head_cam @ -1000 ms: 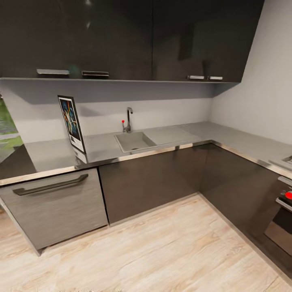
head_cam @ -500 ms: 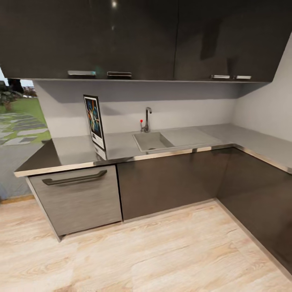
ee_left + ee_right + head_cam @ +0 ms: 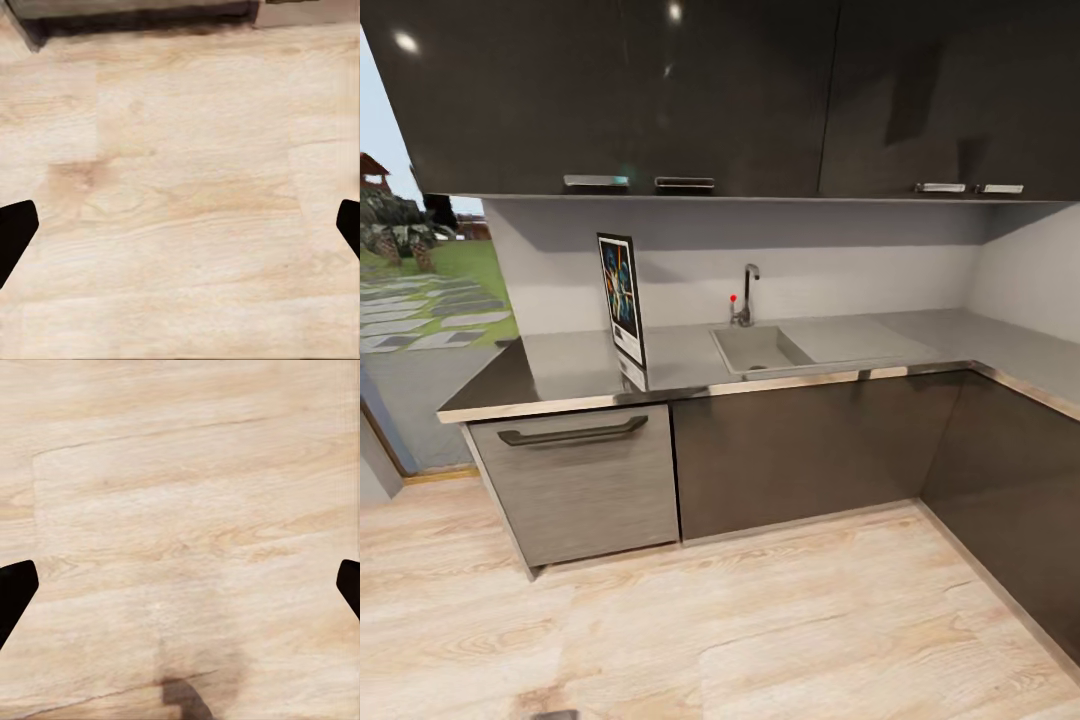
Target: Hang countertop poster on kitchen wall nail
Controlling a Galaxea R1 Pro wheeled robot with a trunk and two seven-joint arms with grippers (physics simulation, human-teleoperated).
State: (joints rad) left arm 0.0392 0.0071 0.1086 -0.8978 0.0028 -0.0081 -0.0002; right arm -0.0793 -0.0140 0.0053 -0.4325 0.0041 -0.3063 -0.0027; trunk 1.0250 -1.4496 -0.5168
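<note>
So here's my head view: the thin black-framed portrait poster (image 3: pixel 622 298) with a white border and colourful artwork on dark blue is standing upright on the long smooth grey bench (image 3: pixel 585 365), close to its front edge and just above the seam between the lighter grey drawer front with the dark bar handle (image 3: pixel 575 485) and the dark brown-grey cabinet door (image 3: pixel 800 450) next to it. It's turned edge-on-ish to me, so I can't read anything on the bottom strip.

To the right of the poster there's the inset grey sink (image 3: pixel 758 350) with a chrome tap (image 3: pixel 746 295) behind it, and a tiny red knob beside the tap. The bench runs on and turns a corner at the far right. Glossy dark wall cupboards (image 3: pixel 690 95) hang above, with small metal handles along their lower edge. At the left there's an opening onto a garden with grass and stepping stones (image 3: pixel 420 300).

My left end effector (image 3: pixel 180 225) is spread wide, just dark fingertips at both edges of the wrist picture, hanging over pale wood-plank floor (image 3: pixel 180 187) with nothing between them. My right end effector (image 3: pixel 180 585) is the same deal: wide apart, empty, over floor planks.
</note>
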